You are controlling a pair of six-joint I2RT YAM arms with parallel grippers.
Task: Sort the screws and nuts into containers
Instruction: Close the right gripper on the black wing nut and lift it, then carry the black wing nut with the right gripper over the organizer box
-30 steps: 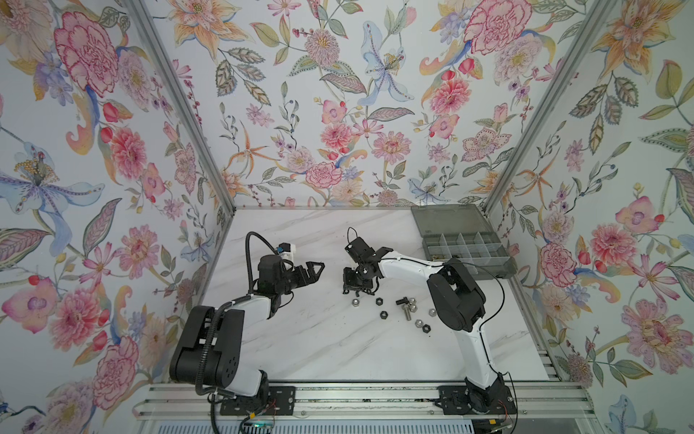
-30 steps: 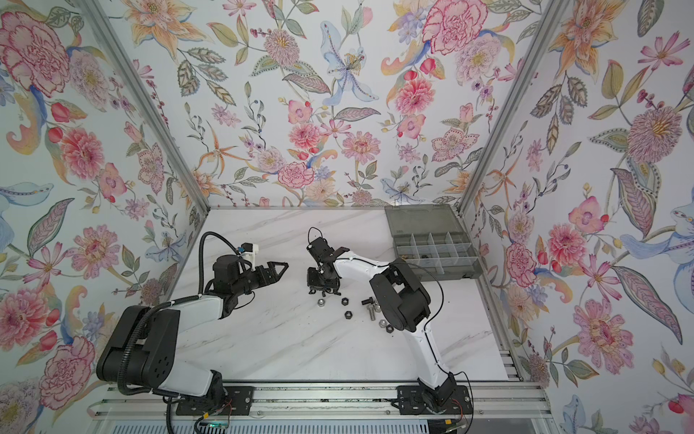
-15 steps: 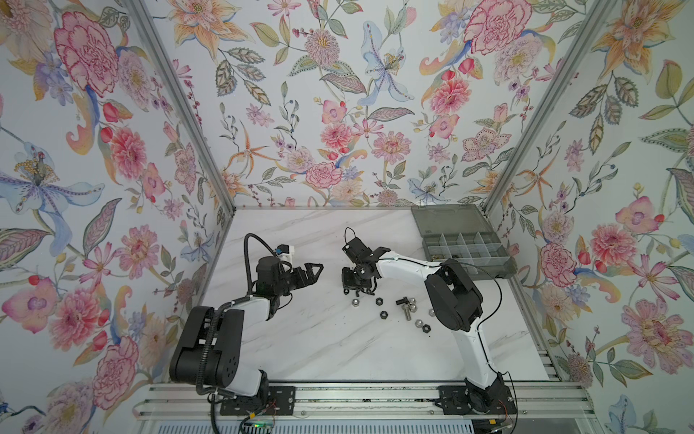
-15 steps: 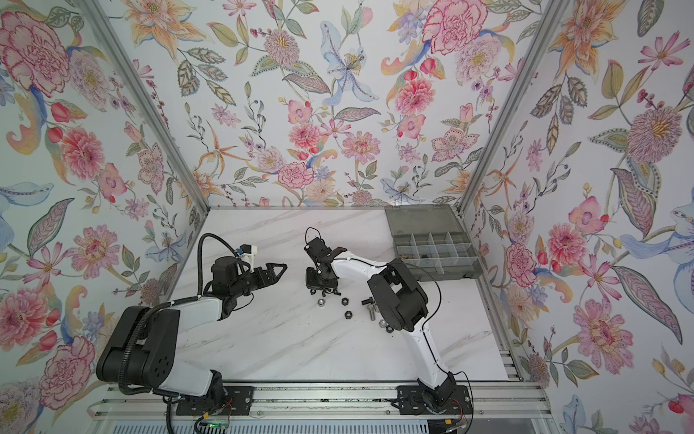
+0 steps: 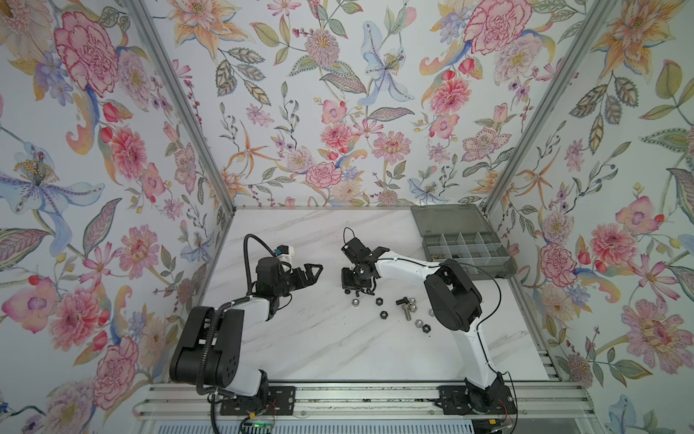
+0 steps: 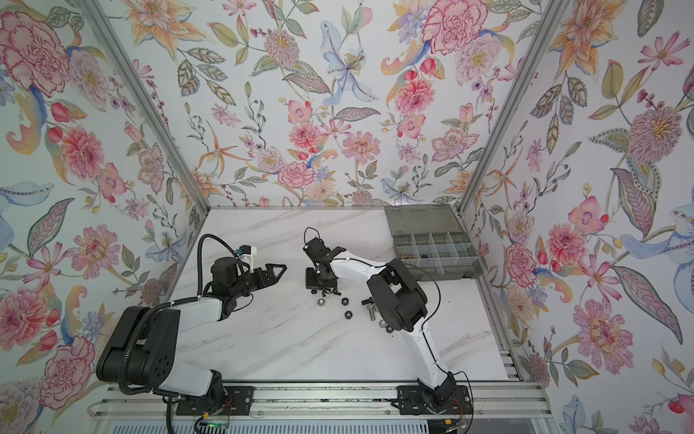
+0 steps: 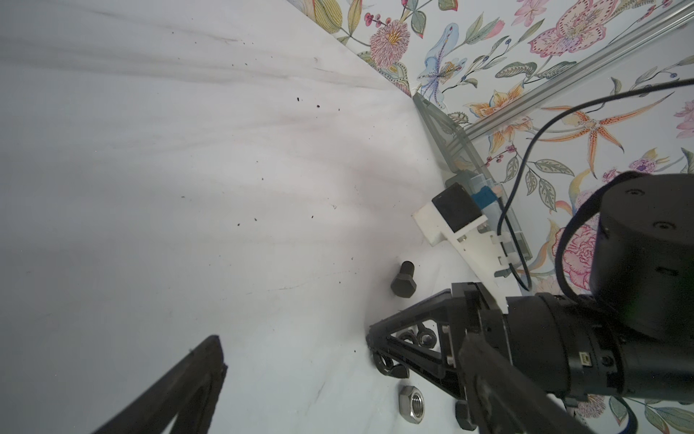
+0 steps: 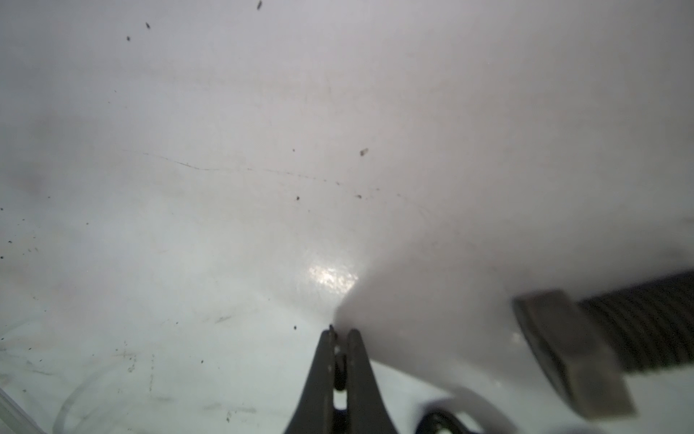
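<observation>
Right claw (image 8: pixel 340 335): tips pinched together, down at the table (image 5: pixel 300 345); dark sliver between them, unidentifiable.
Right arm: forearm stretched low toward centre, wrist bent down.
Left claw (image 5: pixel 318 271): fingers apart, raised, pointing at right claw.
Nuts (image 5: pixel 379 301), screws (image 5: pixel 402 301): loose beside right claw.
Containers (image 5: pixel 467 246): far right corner.

Right wrist view: a screw (image 8: pixel 586 349) lies badly blurred, and its threaded shank runs off the frame edge. The right pincer (image 8: pixel 341 332) has its fingers pressed close, with their bases cut by the edge. A dark sliver sits between them, too blurred to name. Left wrist view: black rings (image 7: pixel 427 339) are half hidden behind the right pincer's frame, kind unclear. In both top views the bits in the organiser box (image 5: pixel 501 259) cells are too small to identify. In a top view the right arm's elbow (image 6: pixel 398 300) covers part of the loose nuts (image 6: pixel 348 314).
</observation>
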